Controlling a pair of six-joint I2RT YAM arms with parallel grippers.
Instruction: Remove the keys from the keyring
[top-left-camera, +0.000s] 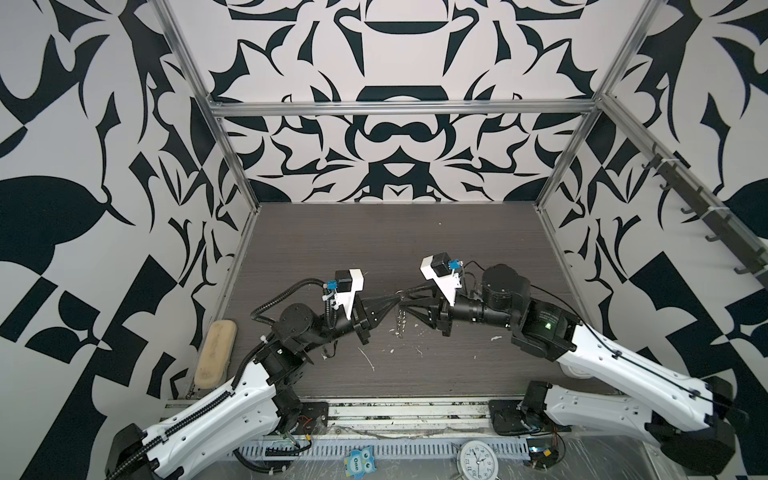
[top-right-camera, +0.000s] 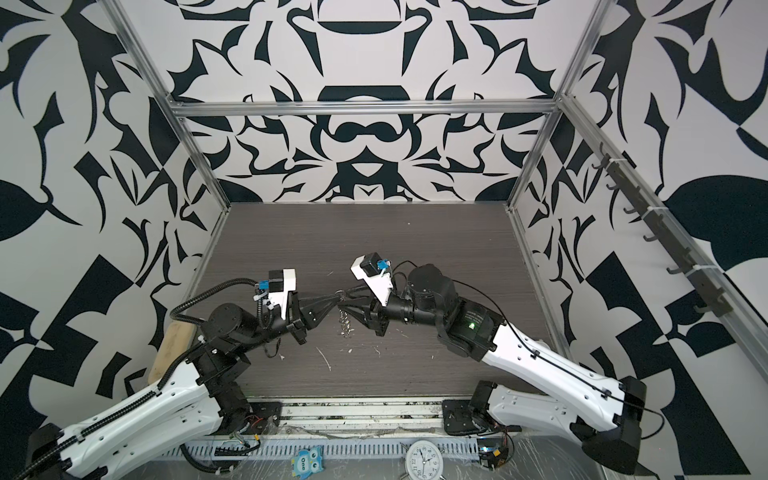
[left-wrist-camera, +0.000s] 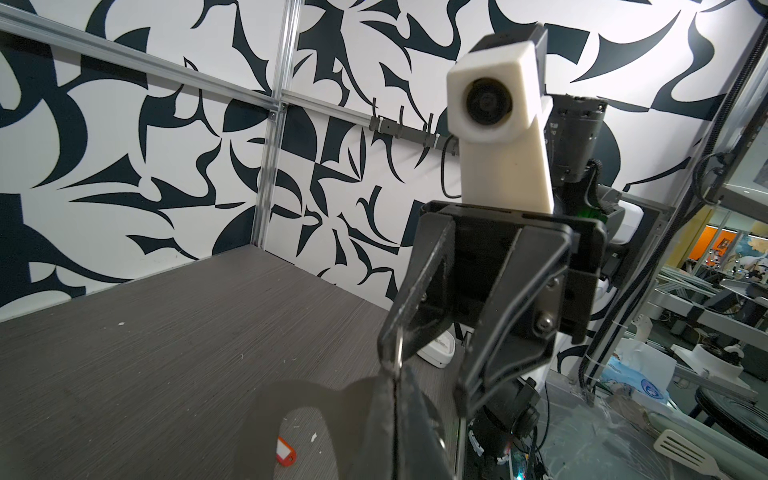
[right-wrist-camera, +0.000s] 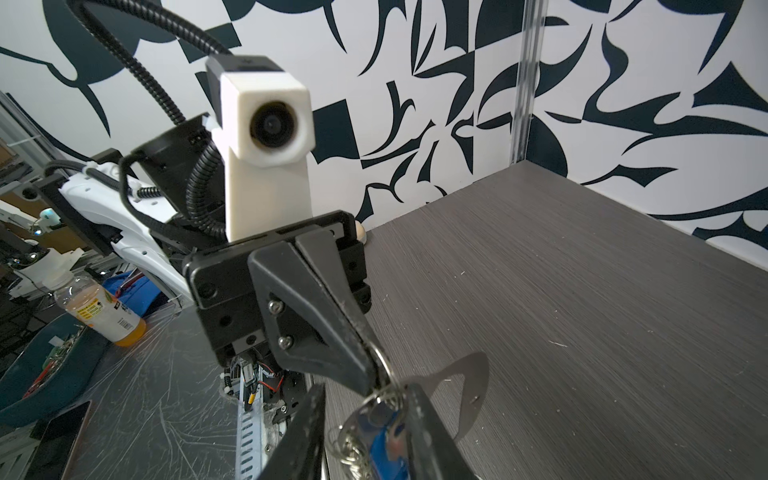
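Observation:
The keyring (right-wrist-camera: 469, 390), a flat silver plate, hangs in the air over the middle of the table, between the two grippers. Its small rings (top-left-camera: 401, 324) dangle below. My left gripper (left-wrist-camera: 394, 390) is shut on the keyring's top, where a larger ring (right-wrist-camera: 381, 365) shows at its tip. My right gripper (right-wrist-camera: 368, 386) faces it with jaws apart. The blue key (right-wrist-camera: 388, 453) and a bunch of rings lie between its fingers, and one finger (right-wrist-camera: 424, 419) is against the plate. The red key (left-wrist-camera: 286, 451) lies loose on the table, seen through the plate's slot.
A beige oblong block (top-left-camera: 216, 353) lies at the table's left edge. A white object (left-wrist-camera: 436, 349) sits under the right arm. White flecks (top-left-camera: 368, 359) dot the tabletop. A clock (top-left-camera: 478, 459) and an owl tag (top-left-camera: 358, 461) lie on the front ledge.

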